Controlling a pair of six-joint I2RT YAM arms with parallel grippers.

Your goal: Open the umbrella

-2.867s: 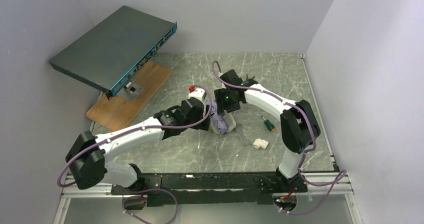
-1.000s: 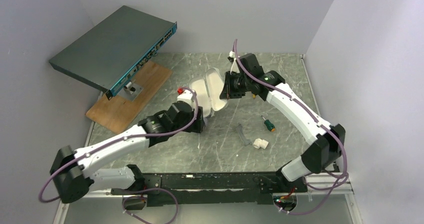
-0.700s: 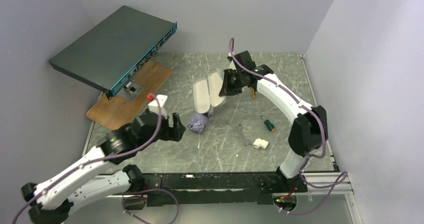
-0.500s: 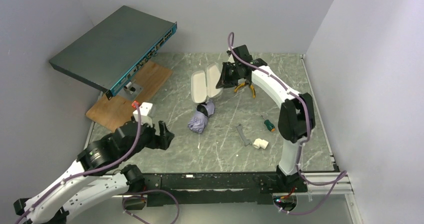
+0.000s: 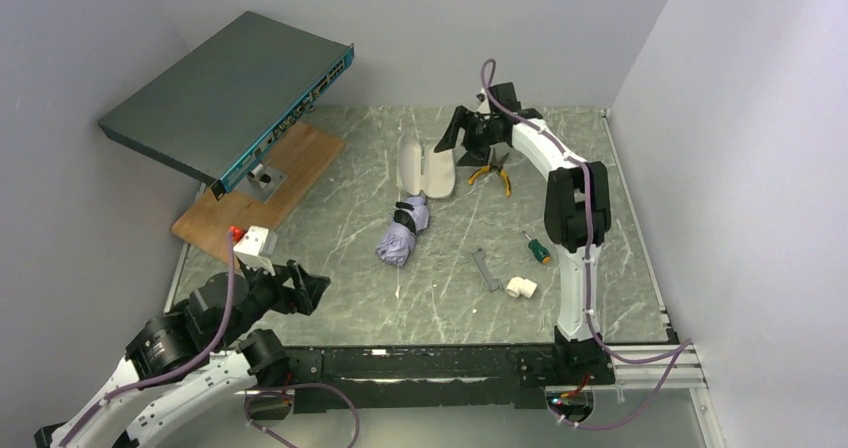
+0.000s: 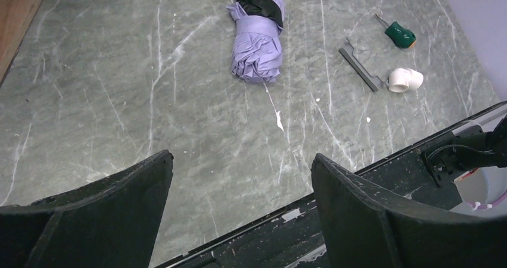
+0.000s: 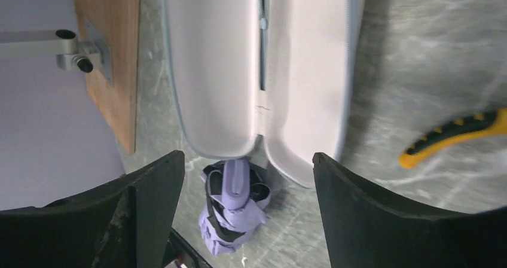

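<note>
The umbrella (image 5: 402, 233) lies folded on the table's middle, lavender fabric with a black band near its far end. It also shows in the left wrist view (image 6: 258, 36) and the right wrist view (image 7: 234, 211). The beige clamshell case (image 5: 423, 166) lies open and flat just beyond it, and fills the top of the right wrist view (image 7: 263, 58). My left gripper (image 5: 302, 290) is open and empty, drawn back near the table's front left. My right gripper (image 5: 462, 131) is open and empty above the case's far right side.
A screwdriver (image 5: 538, 248), a grey bracket (image 5: 487, 268) and a white pipe elbow (image 5: 520, 287) lie right of the umbrella. Yellow-handled pliers (image 5: 494, 173) lie beside the case. A wooden board (image 5: 262, 190) and a tilted network switch (image 5: 230, 93) stand at the back left.
The case was lifted open and the umbrella dropped onto the table. My right gripper set the open case down flat and let go. My left arm pulled back to the front left.
</note>
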